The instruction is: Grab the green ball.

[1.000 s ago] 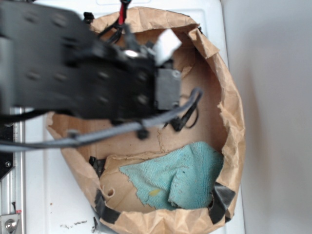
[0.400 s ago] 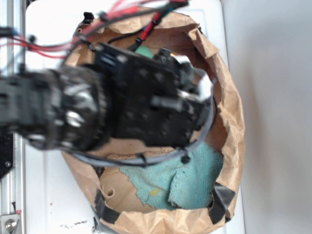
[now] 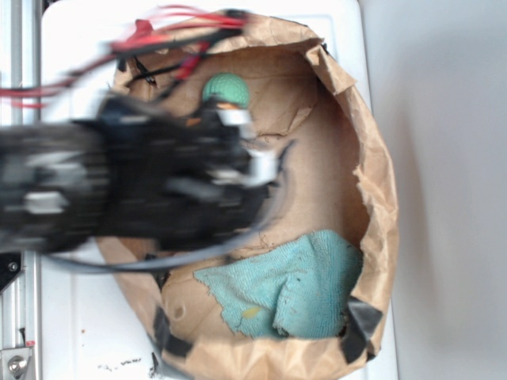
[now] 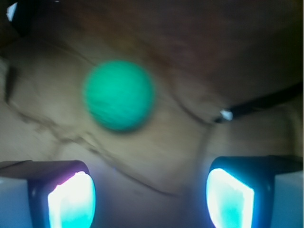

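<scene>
Your black gripper point(image 4: 151, 199) is spread wide and empty, the small round mint-green ribbed ball point(image 4: 118, 95) lies ahead and left of centre on the crumpled brown paper bag point(image 3: 380, 198) floor; probably light, rolls easily, so pinch across its middle.

Black arm point(image 3: 119, 190) with red cables point(image 3: 170, 20), pale fingers point(image 4: 71, 202).

Exterior looks straight down; wrist peers close, sharing the green ball point(image 3: 226, 89).
</scene>
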`<control>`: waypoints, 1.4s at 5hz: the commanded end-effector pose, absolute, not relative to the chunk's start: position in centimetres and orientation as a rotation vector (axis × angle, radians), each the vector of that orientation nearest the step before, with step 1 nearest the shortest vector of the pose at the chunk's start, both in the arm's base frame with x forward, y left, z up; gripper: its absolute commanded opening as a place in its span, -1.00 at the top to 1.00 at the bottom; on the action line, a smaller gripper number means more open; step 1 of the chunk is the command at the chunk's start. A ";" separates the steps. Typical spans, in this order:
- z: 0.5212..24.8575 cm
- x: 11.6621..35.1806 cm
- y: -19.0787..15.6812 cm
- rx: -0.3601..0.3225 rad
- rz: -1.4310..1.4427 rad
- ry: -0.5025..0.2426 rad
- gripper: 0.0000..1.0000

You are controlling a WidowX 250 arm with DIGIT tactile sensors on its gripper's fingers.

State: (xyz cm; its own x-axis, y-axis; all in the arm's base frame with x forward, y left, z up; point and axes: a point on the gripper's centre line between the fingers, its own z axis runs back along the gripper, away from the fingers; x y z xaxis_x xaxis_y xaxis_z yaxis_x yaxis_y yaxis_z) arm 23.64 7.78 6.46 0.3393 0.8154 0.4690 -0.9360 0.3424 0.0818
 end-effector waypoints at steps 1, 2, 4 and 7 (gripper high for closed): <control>7.9 18.2 9.6 0.394 1.200 -0.408 -1.00; 7.9 18.2 9.6 0.394 1.200 -0.408 -1.00; 7.9 18.2 9.6 0.394 1.200 -0.408 -1.00; 7.4 20.6 9.8 0.333 1.239 -0.381 -1.00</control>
State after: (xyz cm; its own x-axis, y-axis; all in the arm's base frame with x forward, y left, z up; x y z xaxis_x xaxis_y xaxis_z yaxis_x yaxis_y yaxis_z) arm 21.09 8.92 6.13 0.3152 0.8429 0.4360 -0.9456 0.3180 0.0686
